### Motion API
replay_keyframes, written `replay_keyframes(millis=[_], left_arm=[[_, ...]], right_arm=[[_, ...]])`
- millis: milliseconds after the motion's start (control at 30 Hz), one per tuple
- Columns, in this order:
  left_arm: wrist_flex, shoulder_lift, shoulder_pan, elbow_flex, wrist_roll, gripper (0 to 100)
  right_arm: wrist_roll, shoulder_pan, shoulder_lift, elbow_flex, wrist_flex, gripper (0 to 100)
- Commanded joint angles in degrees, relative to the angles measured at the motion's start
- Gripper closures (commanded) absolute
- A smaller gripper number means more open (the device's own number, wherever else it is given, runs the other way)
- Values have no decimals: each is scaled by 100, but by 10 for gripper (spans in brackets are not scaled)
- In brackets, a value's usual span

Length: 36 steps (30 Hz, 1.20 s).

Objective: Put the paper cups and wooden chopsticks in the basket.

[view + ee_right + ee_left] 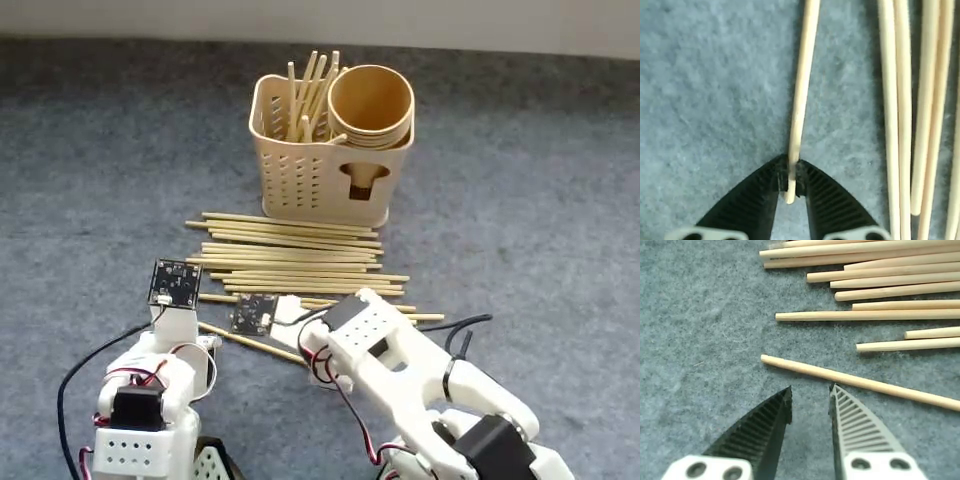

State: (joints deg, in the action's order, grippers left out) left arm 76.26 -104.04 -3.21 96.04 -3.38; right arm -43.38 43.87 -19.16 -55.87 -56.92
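Our right end effector is closed on the near tip of a single wooden chopstick, which runs straight away from the jaws over the grey, carpet-like bench. Our left end effector is open, its jaws apart and holding nothing, with the tips just short of a slanted chopstick; we cannot tell whether this is the one the right arm grips. In the high view, a pile of loose chopsticks lies on the bench between the two arms and the basket. The cream basket stands upright beyond the pile, with stacked paper cups in one side and a bundle of upright chopsticks in the other.
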Motion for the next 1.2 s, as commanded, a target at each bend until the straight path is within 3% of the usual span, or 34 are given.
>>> replay_keyframes(millis=[0, 200, 333, 567, 733, 867, 1167], left_arm=[[26, -22, -22, 110, 35, 864], [26, -22, -22, 110, 35, 864], [26, -22, -22, 110, 35, 864], [26, -22, -22, 110, 35, 864], [26, -22, -22, 110, 35, 864], [26, -22, -22, 110, 35, 864], [26, -22, -22, 110, 35, 864]], right_arm=[[-149, -470, -75, 585, -716, 994], [-1002, -1604, -75, 1393, -1675, 989], [-651, -1684, -75, 1534, -1754, 986], [-79, -1349, -75, 1525, -1763, 868], [0, -804, -66, 1525, -1640, 868], [862, -338, -22, 1490, -787, 868], [1363, 347, -13, 1086, -136, 914]])
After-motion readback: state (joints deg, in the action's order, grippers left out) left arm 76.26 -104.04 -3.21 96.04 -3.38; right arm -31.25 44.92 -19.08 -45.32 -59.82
